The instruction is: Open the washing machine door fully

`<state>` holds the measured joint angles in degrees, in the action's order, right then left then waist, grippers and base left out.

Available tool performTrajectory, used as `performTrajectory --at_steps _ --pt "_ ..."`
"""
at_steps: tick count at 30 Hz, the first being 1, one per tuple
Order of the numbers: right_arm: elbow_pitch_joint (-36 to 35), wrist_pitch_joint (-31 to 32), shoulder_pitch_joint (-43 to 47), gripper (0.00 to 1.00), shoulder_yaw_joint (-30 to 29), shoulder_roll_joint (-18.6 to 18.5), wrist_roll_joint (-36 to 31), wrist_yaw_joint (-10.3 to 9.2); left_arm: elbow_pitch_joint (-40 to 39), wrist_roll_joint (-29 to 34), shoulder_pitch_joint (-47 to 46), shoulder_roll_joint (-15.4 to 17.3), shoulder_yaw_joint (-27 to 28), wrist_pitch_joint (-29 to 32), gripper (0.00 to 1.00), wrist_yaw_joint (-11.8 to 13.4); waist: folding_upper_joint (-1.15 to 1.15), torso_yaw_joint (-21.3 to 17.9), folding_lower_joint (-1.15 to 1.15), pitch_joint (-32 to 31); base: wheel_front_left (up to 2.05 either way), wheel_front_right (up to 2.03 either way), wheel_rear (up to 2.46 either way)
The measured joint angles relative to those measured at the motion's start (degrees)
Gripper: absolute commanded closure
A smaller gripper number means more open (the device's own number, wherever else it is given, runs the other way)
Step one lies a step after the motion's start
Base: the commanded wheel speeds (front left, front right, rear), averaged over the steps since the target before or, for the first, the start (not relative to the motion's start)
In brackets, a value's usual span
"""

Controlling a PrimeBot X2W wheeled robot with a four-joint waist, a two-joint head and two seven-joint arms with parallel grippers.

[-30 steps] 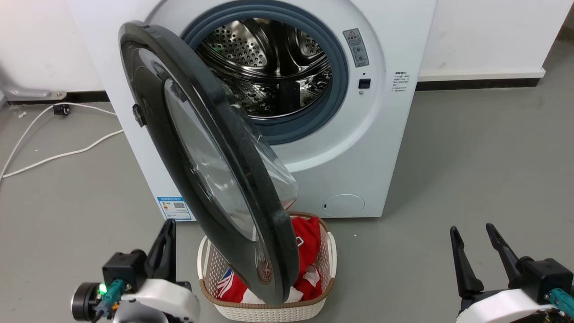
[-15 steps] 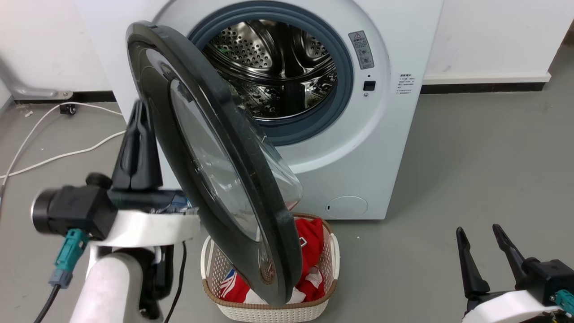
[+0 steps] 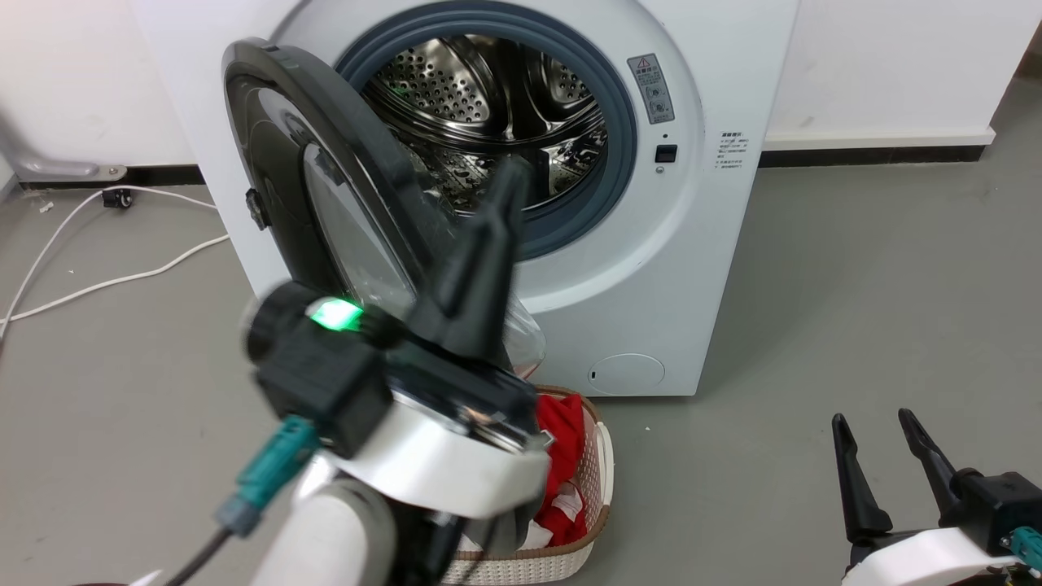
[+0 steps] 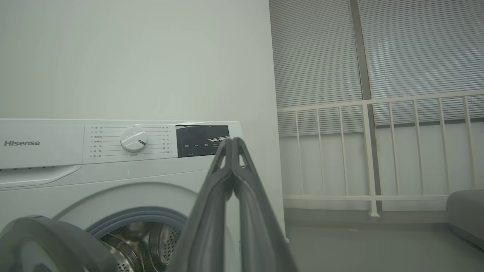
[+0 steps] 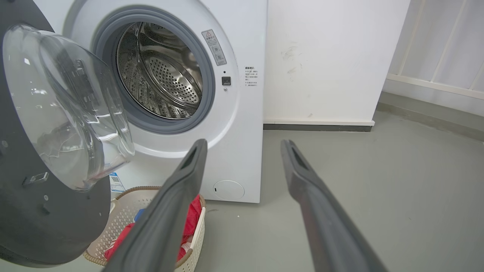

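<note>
- Cataloguing the washing machine door (image 3: 281, 155): round, glossy black, hinged on the left of the white Hisense washing machine (image 3: 716, 81). It stands about half open, nearly edge-on in my head view. Its clear glass bowl (image 5: 68, 102) faces the steel drum (image 3: 488, 106).
- Under the door's lower edge: a white laundry basket (image 3: 598, 488) holding red garments (image 3: 562, 423).
- Left hand (image 3: 509, 175): raised, fingers pressed together and gripping nothing. The left wrist view shows the tips meeting (image 4: 230, 143), with the door (image 4: 45, 241) low to their left. I judge the hand to be on the door's inner side; I cannot tell whether it touches.
- Right hand (image 3: 873, 422): low, well apart from the machine, fingers spread and empty (image 5: 244, 143).
- Handling, my estimate: a stiff, fairly weighty panel that moves only along its hinge arc. The glossy rim would be slippery to pinch. The bowl is the fragile part.
- Where to take hold: no grip needed. I would lay the closed fingers flat against the black inner face (image 5: 45, 211) near the free edge, off the glass, and push outward. The basket sits close below.
</note>
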<state>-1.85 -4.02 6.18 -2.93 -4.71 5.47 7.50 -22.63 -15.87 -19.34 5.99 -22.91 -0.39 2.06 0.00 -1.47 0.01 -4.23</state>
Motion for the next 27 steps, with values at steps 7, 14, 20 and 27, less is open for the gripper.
performTrajectory --at_steps 7,14,20,27 --pt "0.38 -0.07 -0.01 0.00 -0.20 0.32 0.00 0.00 2.44 -4.01 5.69 -1.30 -9.38 6.21 1.00 -1.55 0.00 -0.18 0.00 -0.04 0.00 0.00 0.00" --pt "0.75 -0.16 -0.04 0.00 -0.19 0.45 -0.12 0.00 8.43 -6.08 14.01 0.08 -15.91 11.14 1.00 -2.13 0.00 -0.82 0.00 0.13 0.00 0.00 0.00" --pt "1.00 -0.26 -0.23 0.00 -0.22 0.47 -0.18 0.00 15.56 -5.87 16.80 1.25 -16.73 10.71 1.00 -1.33 0.00 -1.32 0.00 0.52 0.00 0.00 0.00" --pt "1.20 -0.32 -0.30 0.00 -0.26 0.53 -0.24 0.00 22.57 -5.60 14.98 0.41 -12.51 6.19 1.00 1.81 0.00 -1.71 0.00 0.67 0.00 0.00 0.00"
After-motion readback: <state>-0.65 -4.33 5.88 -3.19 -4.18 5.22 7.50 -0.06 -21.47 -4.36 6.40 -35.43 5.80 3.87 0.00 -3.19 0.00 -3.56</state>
